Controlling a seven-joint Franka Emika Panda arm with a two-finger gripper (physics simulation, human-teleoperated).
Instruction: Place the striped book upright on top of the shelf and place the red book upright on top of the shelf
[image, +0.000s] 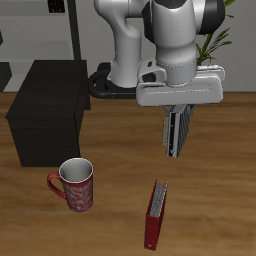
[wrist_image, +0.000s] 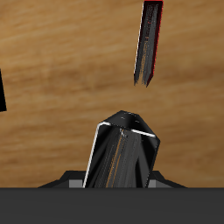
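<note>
My gripper (image: 177, 118) is shut on the striped book (image: 177, 132), which hangs below the fingers, lifted above the table. In the wrist view the striped book (wrist_image: 122, 150) fills the space between the fingers. The red book (image: 154, 214) rests on the table near the front edge, below and in front of the gripper; the wrist view shows the red book (wrist_image: 150, 42) edge-on. The shelf (image: 50, 108), a low black cabinet with a flat top, stands well to the side of the gripper; its top is bare.
A red patterned mug (image: 76, 185) stands in front of the shelf, near the table's front edge. A tall grey rack (image: 40, 30) and a plant (image: 216, 40) stand behind the table. The robot base (image: 125, 70) is beside the shelf.
</note>
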